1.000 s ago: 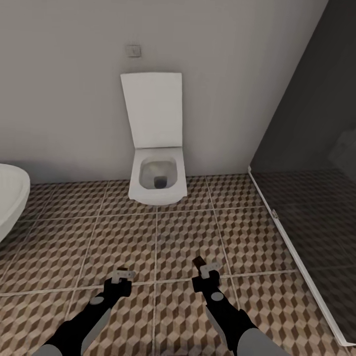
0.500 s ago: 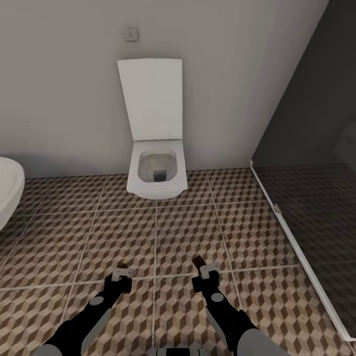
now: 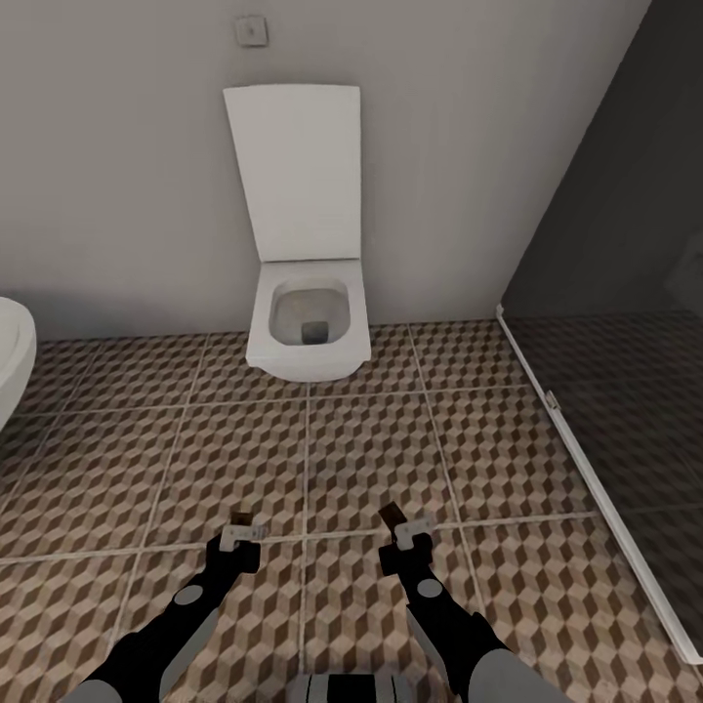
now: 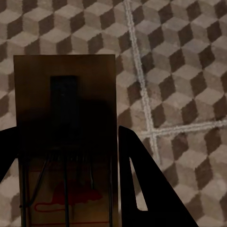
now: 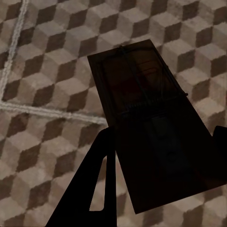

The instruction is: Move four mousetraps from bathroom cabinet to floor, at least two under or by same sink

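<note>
The bathroom floor has big square tiles with brown and pale cubes, a white toilet at 12 o'clock and a white basin at 9 o'clock.

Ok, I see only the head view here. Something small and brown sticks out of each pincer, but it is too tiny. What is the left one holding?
Observer: In the left wrist view, the left pincer is shut on a flat brown wooden mousetrap with dark wire parts.
Operator: And the right one?
Observer: The right pincer holds a second flat brown mousetrap, seen in shadow.
Operator: What lies under them?
Observer: Under both is only the cube-patterned brown and beige tiled floor, with pale grout lines crossing.
</note>
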